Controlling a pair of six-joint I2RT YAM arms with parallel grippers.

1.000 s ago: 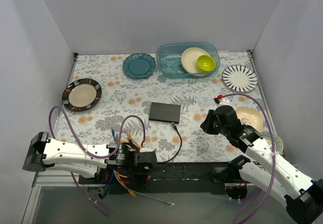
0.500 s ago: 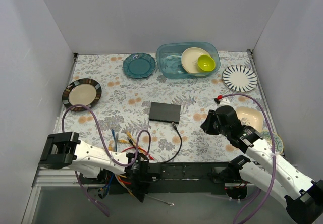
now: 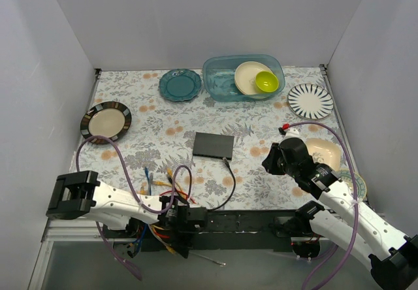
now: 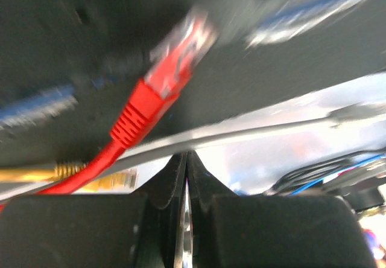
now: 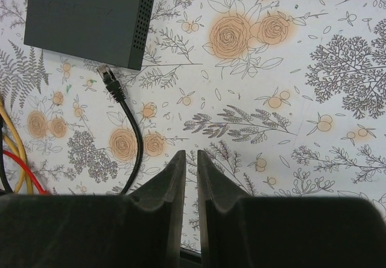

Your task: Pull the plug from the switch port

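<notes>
Black plug (image 5: 109, 78) lay free beside the switch (image 5: 84, 14); right gripper (image 5: 191, 157) and left gripper (image 4: 186, 159) were clenched empty, the left liable to snag the red cable (image 4: 136, 120)

Plain white walls (image 3: 196, 16) enclose the table on three sides (back, left and right) under soft, even light. A pale floral cloth (image 3: 157, 140) covers the tabletop: orange blossoms, grey-green fronds.
</notes>
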